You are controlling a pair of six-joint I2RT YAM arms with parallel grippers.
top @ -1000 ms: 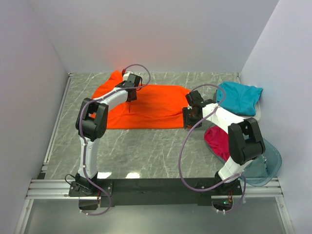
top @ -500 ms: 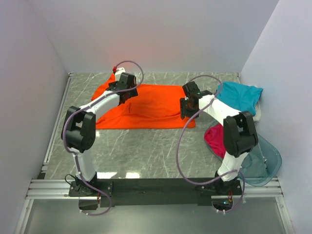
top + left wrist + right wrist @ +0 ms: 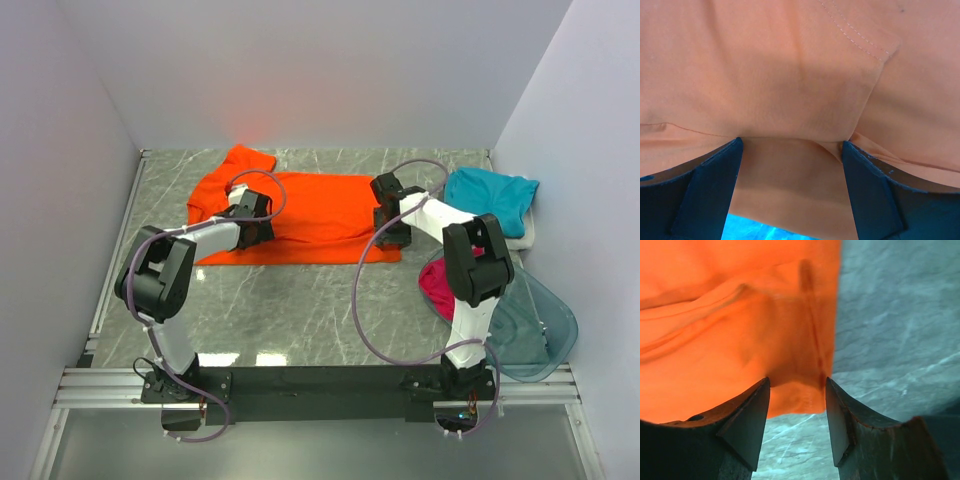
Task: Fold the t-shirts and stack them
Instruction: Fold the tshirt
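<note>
The orange t-shirt (image 3: 320,205) lies spread across the far middle of the table, one sleeve (image 3: 245,158) flat at its far left. My left gripper (image 3: 260,230) rests low on the shirt's left part, jaws wide open with orange cloth (image 3: 790,75) across the gap (image 3: 792,145). My right gripper (image 3: 392,238) is open at the shirt's right edge; in the right wrist view its tips (image 3: 796,390) straddle the hem corner (image 3: 805,390). A teal t-shirt (image 3: 490,198) sits folded at the far right on a pale one (image 3: 527,237). The magenta t-shirt (image 3: 445,285) lies bunched at the right.
A clear bluish plastic tub (image 3: 545,325) lies at the near right, partly under the magenta shirt. Grey marble tabletop (image 3: 300,310) shows between the shirt and the arm bases. White walls close in the left, far and right sides.
My left gripper opened, letting go of the cloth, and came down nearer onto the shirt's left part. The sleeve now lies flat. My right gripper shifted slightly along the right edge.
</note>
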